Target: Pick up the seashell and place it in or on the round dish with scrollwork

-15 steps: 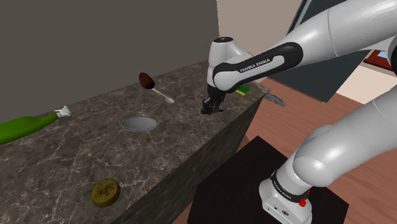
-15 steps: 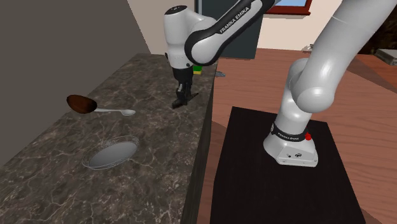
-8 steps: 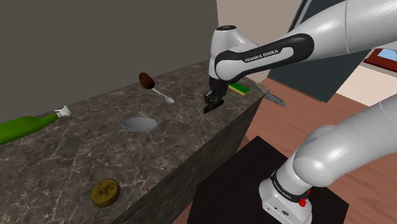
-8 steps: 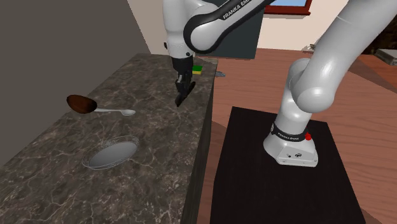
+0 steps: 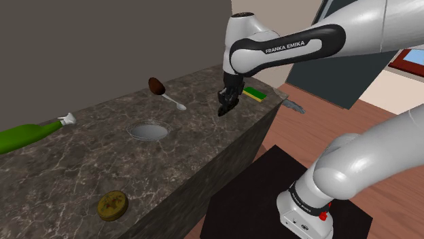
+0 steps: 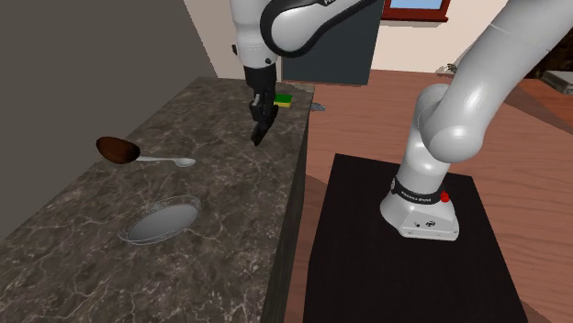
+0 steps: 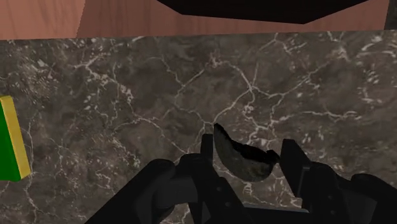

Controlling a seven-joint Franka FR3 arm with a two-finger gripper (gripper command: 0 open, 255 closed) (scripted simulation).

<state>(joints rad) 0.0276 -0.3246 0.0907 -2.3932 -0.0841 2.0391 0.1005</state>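
A dark, curved seashell (image 7: 243, 162) is clasped between my black fingers, held a little above the dark marble counter (image 7: 127, 95). My gripper (image 5: 225, 108) hangs over the counter's far end near its edge, in the second exterior view (image 6: 259, 134) too, shut on the shell. The round shallow grey dish (image 5: 148, 131) lies flat on the counter's middle, to the gripper's left in the shoulder view, and appears nearer the camera in the second exterior view (image 6: 161, 222).
A spoon (image 5: 174, 102) with a brown lump (image 5: 155, 85) lies between dish and gripper. A green and yellow sponge (image 5: 255, 94) sits at the counter's far corner. A green bottle (image 5: 27, 134) and a golden round piece (image 5: 112, 204) lie further left.
My gripper has risen from the counter top with the seashell in it and turned more upright. Nothing else on the counter has moved.
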